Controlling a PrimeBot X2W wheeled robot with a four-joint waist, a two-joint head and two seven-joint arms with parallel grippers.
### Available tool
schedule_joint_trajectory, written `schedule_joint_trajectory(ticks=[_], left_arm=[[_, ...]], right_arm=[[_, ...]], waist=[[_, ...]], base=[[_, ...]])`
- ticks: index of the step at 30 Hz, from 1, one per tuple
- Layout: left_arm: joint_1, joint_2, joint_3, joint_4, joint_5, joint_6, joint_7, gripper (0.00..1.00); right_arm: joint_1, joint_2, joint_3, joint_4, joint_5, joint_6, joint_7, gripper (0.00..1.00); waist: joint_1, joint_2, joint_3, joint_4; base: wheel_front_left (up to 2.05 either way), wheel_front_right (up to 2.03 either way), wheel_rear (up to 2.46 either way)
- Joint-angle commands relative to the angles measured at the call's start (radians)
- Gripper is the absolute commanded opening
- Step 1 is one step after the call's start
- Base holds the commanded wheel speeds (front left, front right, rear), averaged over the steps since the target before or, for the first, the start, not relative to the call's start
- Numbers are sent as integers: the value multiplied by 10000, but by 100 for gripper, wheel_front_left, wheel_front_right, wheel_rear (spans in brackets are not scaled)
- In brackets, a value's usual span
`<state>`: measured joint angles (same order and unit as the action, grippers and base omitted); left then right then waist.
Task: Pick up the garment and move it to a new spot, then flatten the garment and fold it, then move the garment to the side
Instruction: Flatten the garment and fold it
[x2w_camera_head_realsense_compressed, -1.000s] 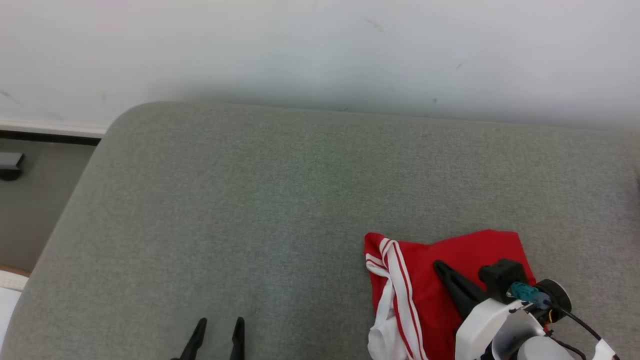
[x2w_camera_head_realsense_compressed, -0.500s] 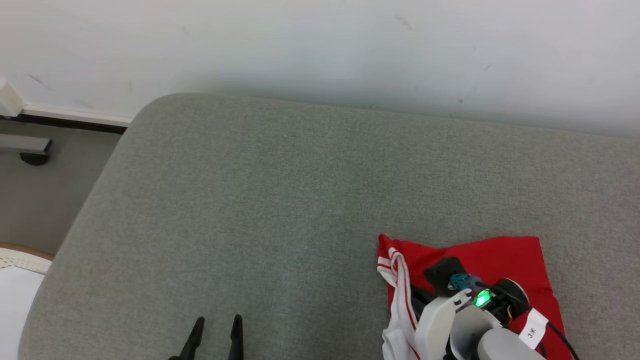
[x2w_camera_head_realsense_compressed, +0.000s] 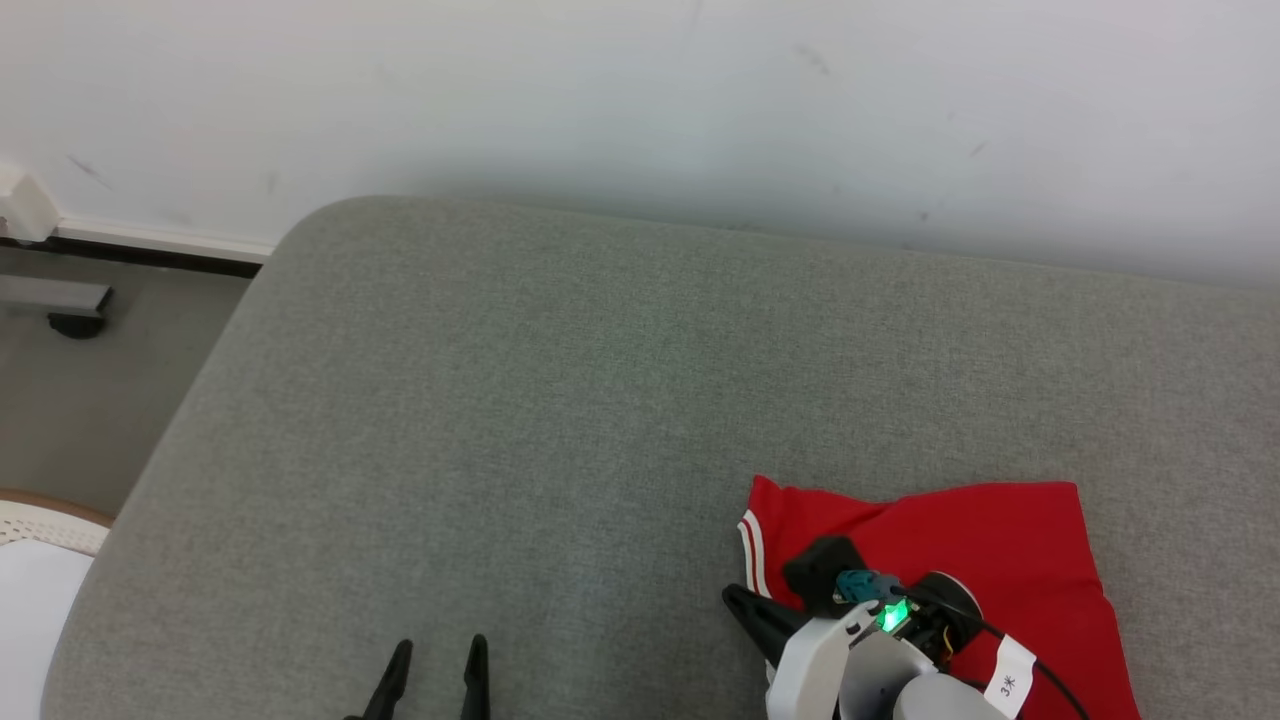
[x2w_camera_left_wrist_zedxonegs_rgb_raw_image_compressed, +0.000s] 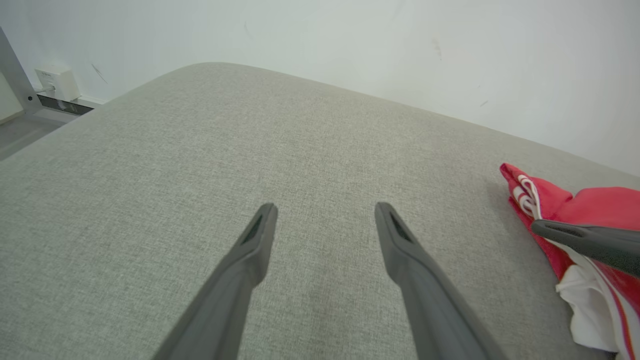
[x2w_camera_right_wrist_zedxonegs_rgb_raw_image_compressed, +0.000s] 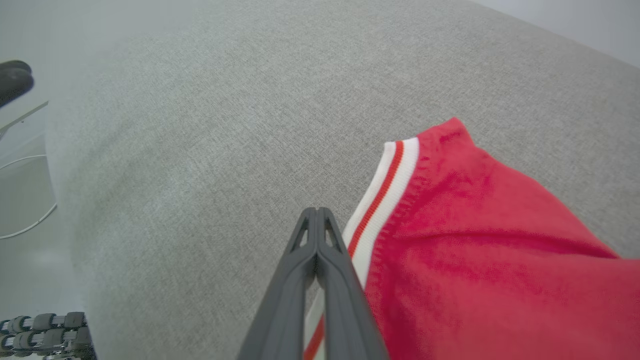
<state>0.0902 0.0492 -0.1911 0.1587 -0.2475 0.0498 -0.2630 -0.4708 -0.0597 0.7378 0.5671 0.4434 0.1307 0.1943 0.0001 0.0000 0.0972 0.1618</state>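
Down at lower left, my left gripper (x2w_camera_head_realsense_compressed: 440, 645) hovers over the grey cushion (x2w_camera_head_realsense_compressed: 560, 400), fingers spread wide, nothing between them. Over to the right, the red garment (x2w_camera_head_realsense_compressed: 980, 540) lies bunched on the cushion; my right gripper (x2w_camera_right_wrist_zedxonegs_rgb_raw_image_compressed: 316, 212) sits alongside its striped trim (x2w_camera_right_wrist_zedxonegs_rgb_raw_image_compressed: 385, 190), fingers pressed together.

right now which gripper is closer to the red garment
Right. The right gripper is at the garment's white-striped edge, fingers closed. The left gripper hovers open over the bare grey cushion, well apart, to the garment's left.
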Motion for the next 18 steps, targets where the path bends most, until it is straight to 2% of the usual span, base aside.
schedule_joint_trajectory(ticks=[1,5,6,8,10,11,12,18], left_arm=[[-4,35,62,26,-18,-20,-15,100],[83,34,205,38,60,-45,-15,100],[150,34,258,30,89,-50,-15,100],[263,34,378,-21,152,-29,-15,100],[388,34,475,-85,199,-24,-15,100],[441,34,511,-120,243,-29,-15,100],[485,32,567,-163,286,-25,-15,100],[786,34,889,-380,534,-135,-15,100]], right_arm=[[-82,33,105,56,237,-2,-187,0],[126,40,9,-119,453,-2,-909,0],[208,-2,-115,-207,483,-2,-1126,5],[424,-206,-430,-502,539,-2,-1554,26],[692,-522,-895,-911,573,-2,-1953,62],[843,-720,-1096,-1142,499,-2,-2136,93],[1026,-942,-1333,-1375,392,-2,-2320,100],[2525,-2106,-3189,-2681,357,-2,-3360,100]], waist=[[-1,0,-48,-35],[-1,0,-210,-164],[-1,0,-262,-217],[-1,0,-386,-351],[-1,0,-524,-499],[-1,0,-585,-570],[-1,0,-652,-650],[-1,0,-1005,-1114]], base=[[0,0,0],[0,0,0],[0,0,0],[0,0,0],[0,0,0],[0,0,0],[0,0,0],[0,0,0]])
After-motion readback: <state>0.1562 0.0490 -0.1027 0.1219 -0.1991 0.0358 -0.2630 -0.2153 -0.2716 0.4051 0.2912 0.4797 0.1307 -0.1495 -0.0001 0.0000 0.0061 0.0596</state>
